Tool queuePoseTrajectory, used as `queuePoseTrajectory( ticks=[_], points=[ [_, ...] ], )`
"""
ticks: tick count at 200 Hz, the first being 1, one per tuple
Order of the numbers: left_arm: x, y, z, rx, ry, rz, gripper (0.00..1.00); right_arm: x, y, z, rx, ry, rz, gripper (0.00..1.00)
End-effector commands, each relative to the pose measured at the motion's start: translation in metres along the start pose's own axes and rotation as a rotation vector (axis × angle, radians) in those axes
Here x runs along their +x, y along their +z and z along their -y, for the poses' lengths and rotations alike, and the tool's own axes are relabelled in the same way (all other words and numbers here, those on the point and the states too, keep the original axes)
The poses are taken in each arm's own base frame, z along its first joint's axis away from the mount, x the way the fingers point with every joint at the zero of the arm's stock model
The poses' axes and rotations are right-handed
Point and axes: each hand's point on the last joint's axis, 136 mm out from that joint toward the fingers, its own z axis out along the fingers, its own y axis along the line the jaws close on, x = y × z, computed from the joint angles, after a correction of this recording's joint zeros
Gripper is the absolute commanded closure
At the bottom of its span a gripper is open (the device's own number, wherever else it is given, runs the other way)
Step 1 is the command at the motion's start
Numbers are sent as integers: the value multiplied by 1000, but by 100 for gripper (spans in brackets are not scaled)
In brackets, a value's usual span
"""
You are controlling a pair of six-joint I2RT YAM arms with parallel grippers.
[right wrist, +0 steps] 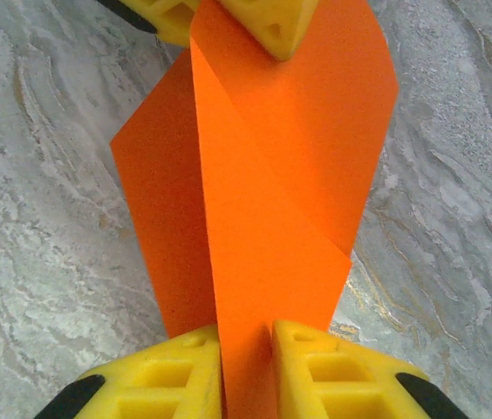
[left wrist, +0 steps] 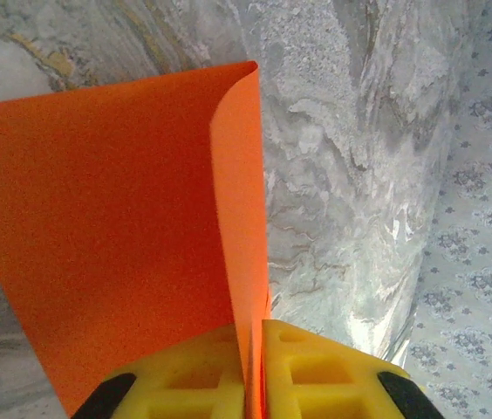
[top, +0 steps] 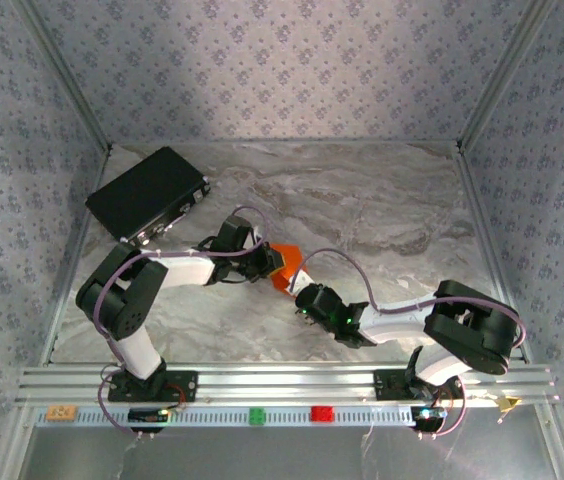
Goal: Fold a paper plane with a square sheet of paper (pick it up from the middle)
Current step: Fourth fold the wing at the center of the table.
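- Left end effector (left wrist: 253,340) is pinched narrow on the orange paper (left wrist: 115,218), whose far edge curls over
- Right end effector (right wrist: 246,340) has the same paper between slightly parted jaws; whether they press it I cannot tell
- Paper spans between both, over the middle of the marble desk (left wrist: 351,175)

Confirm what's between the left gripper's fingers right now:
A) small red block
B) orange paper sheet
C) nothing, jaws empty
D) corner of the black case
B: in the left wrist view the orange paper sheet runs down into the narrow slit between the yellow fingers of the left gripper, which is shut on it.
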Motion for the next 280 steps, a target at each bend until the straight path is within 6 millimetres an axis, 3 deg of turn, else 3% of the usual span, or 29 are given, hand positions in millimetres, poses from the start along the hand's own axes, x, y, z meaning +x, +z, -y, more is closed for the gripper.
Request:
queuePoseTrajectory(
  ticks=[1,63,145,166,179,219,254,280],
  points=[
    [-5,-5,15,26,33,11,89,-6,2,1,13,-11,0,78],
    [-4,-4,15,24,33,7,90,-5,3,2,25,-12,-6,77],
    [-5,-6,16,25,35,13,86,-5,2,2,16,6,-6,91],
    [-7,-9,15,20,35,28,76,-4,3,2,12,13,-8,95],
    [-9,-12,14,7,36,47,63,-5,2,1,7,20,-6,96],
    [-14,-29,4,-75,50,118,39,-6,5,-2,-54,104,-9,100],
    [-20,-47,-3,-131,55,193,30,-10,7,-7,-170,229,3,100],
    [-22,-52,-5,-139,51,207,29,-12,8,-9,-256,322,-1,100]
  ],
)
